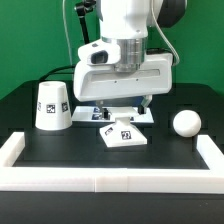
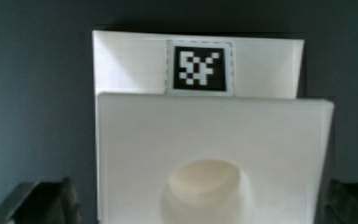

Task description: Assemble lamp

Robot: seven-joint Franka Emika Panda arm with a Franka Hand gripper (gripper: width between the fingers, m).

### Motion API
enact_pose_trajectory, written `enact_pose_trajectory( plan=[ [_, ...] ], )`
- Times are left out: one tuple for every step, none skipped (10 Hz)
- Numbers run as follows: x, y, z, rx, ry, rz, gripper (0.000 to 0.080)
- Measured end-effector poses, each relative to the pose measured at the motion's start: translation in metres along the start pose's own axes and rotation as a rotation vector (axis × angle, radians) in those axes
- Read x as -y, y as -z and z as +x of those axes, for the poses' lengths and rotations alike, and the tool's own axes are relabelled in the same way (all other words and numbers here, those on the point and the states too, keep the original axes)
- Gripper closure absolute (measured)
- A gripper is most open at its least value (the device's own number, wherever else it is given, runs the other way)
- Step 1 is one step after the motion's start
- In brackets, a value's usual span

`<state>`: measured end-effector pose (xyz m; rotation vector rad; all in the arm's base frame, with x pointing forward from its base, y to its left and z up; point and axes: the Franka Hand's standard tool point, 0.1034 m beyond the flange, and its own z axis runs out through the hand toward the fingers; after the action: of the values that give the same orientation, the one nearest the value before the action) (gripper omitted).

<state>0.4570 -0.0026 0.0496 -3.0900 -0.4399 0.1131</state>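
The shade [image 1: 52,105] stands at the exterior view's left of the base [image 1: 125,136], the bulb [image 1: 184,122] at its right, and a white wall [image 1: 110,180] in front. The arm points straight down, its gripper [image 1: 122,108] spread wide over the base and holding nothing.

A white raised rail [image 1: 110,181] borders the black table [image 1: 170,150] before a green wall [image 1: 30,40].

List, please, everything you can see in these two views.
shade: one, white, tagged, exterior view's left
base: one, white, tagged, centre
bulb: one, white, exterior view's right
marker board: one, white, just behind base
wall: one, white, along table's front and sides
table: one, black
arm: one, white, above centre
fingers: two, dark, apart, holding nothing
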Motion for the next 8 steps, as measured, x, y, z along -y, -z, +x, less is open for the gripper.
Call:
enact_pose_trajectory(
  plan=[
    [-0.0001,0.0002,0.0001,0.0,0.0,0.0,0.0265],
    [0.0,0.0001,0.0001,0.0,0.0,0.0,0.0265],
    [0.0,0.0001,0.0001,0.0,0.0,0.0,0.0265],
    [0.0,0.0001,0.0001,0.0,0.0,0.0,0.0265],
    [0.0,0.0001,0.0001,0.0,0.0,0.0,0.0265],
    [0.0,0.0001,0.0001,0.0,0.0,0.0,0.0265],
    [0.0,0.0001,0.0001,0.0,0.0,0.0,0.0265],
    [0.0,0.0001,0.0002,0.0,0.0,0.0,0.0264]
  ],
)
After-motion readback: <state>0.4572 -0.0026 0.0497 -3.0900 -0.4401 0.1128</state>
